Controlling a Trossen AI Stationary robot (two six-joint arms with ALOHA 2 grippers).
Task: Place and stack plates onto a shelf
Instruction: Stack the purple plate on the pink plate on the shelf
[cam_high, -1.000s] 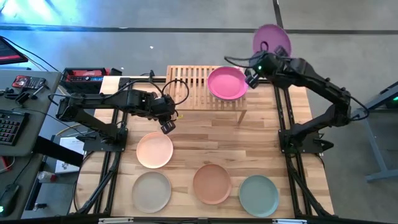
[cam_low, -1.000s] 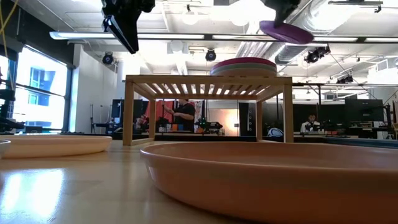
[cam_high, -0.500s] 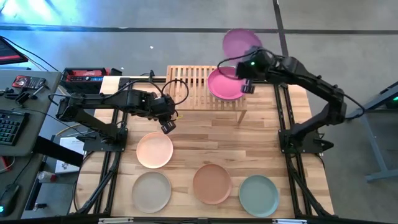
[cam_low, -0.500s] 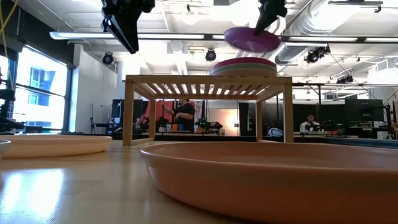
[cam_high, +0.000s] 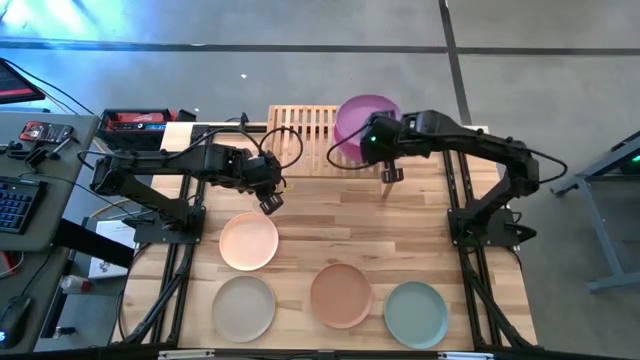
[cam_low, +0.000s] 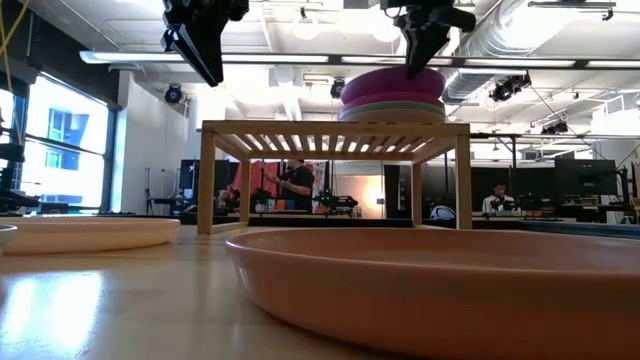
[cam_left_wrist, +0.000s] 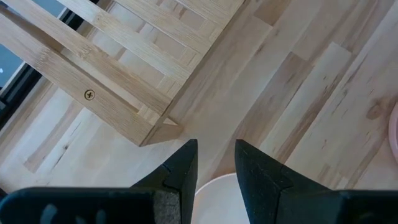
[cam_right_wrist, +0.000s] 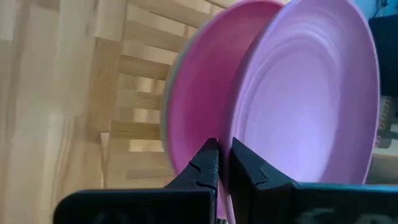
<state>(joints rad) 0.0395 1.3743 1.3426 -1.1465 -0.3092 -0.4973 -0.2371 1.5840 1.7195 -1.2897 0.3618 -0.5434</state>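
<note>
Right gripper (cam_high: 372, 137) is pinched on the near rim of the purple plate (cam_high: 362, 112), holding it over the stack on the shelf (cam_high: 300, 130). In the low view that plate sits on or just above the magenta plate (cam_low: 392, 98), slightly tilted; we can't tell if it's fully seated. The right wrist view shows both fingers (cam_right_wrist: 208, 163) closed thin on the rim, magenta plate right behind.

Left gripper (cam_high: 268, 200) hangs above the table (cam_high: 420, 230) near the shelf's front-left corner, fingers slightly apart, holding nothing.

Shelf: the stack sits on its right half, left half bare slats.

Still on the table: peach plate (cam_high: 248, 240), beige plate (cam_high: 243, 307), terracotta plate (cam_high: 340, 294), grey-teal plate (cam_high: 416, 314).

We judge the step as the tail end of placing the purple plate. Next move needs it lowered flat and centred on the stack, then fingers opened and backed out without dragging the rim. Four plates left after that.
</note>
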